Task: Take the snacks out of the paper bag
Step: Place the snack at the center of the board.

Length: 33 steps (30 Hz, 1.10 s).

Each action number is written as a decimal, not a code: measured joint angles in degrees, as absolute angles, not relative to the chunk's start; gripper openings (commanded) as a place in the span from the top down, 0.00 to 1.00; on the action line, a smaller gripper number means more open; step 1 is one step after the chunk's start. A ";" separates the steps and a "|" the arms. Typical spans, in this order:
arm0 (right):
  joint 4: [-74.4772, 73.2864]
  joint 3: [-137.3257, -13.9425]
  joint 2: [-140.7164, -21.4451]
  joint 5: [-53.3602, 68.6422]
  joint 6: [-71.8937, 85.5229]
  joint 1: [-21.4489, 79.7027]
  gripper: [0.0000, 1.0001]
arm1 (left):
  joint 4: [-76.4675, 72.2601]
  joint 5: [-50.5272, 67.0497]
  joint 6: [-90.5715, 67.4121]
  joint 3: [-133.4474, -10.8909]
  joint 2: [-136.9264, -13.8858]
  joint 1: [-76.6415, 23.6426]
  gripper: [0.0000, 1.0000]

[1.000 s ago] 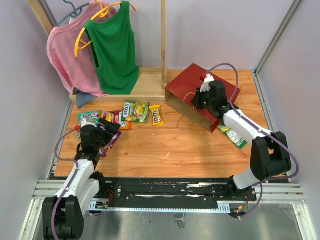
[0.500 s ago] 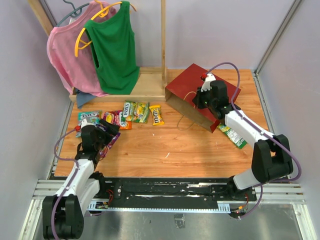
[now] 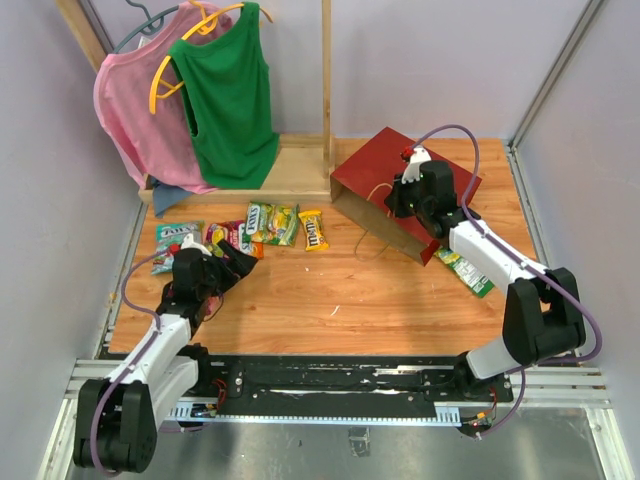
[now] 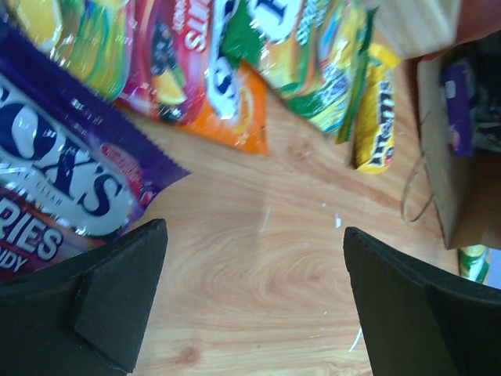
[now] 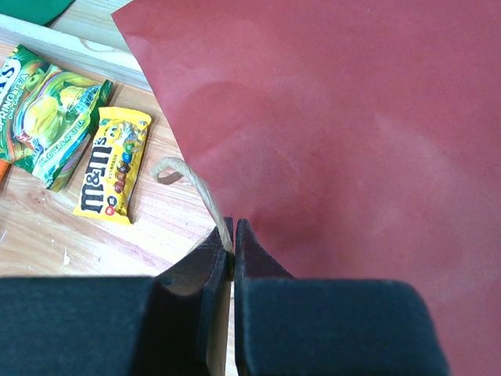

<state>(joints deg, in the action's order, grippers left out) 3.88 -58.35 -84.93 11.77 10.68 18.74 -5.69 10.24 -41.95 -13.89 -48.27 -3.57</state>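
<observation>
- Emptying the bag is the step in hand, by my reading: your right gripper (image 5: pixel 233 235) is pinched shut on the twisted handle (image 5: pixel 192 180) of the red paper bag (image 3: pixel 365 172). The bag lies on its side at the far right of the table, its mouth facing left.
- Your left gripper (image 4: pixel 254 262) hangs with jaws spread wide and nothing between them. It sits low over the purple candy packet (image 4: pixel 55 196), at the near end of the snack row.
- Five packets lie out on the left, near the rack. They include a red-orange Fox's packet (image 4: pixel 184 70), a green-and-yellow packet (image 3: pixel 272 222) and a yellow M&M's packet (image 5: pixel 116 160).
- A green packet (image 3: pixel 466 271) rests just beside your right forearm.
- From the left wrist, something purple (image 4: pixel 456 106) shows inside the bag mouth; probably one more packet.
- Next you likely need to hold the bag steady or tip it, then reach the free claw into the mouth.
- Underneath is a wooden tabletop (image 3: pixel 340 290), lightly scuffed.
- Behind stands a wooden rack (image 3: pixel 326 90) with a pink top (image 3: pixel 135 110) and a green top (image 3: pixel 230 100) on hangers, between pale walls.
</observation>
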 measured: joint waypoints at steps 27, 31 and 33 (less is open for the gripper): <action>2.68 -58.37 -85.06 11.31 10.22 18.74 0.99 | 1.72 -6.33 -42.98 -15.27 -44.82 -0.86 0.01; 2.70 -58.61 -85.41 11.42 10.26 18.74 0.99 | 3.05 -6.48 -43.16 -19.18 -43.48 -3.81 0.02; 2.72 -58.70 -85.56 11.55 10.26 18.76 0.99 | 3.09 -6.81 -43.44 -21.65 -44.18 -7.55 0.02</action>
<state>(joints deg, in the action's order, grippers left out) 2.72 -58.70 -85.56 11.55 10.26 18.76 3.09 -6.81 -43.44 -21.65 -44.18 -7.55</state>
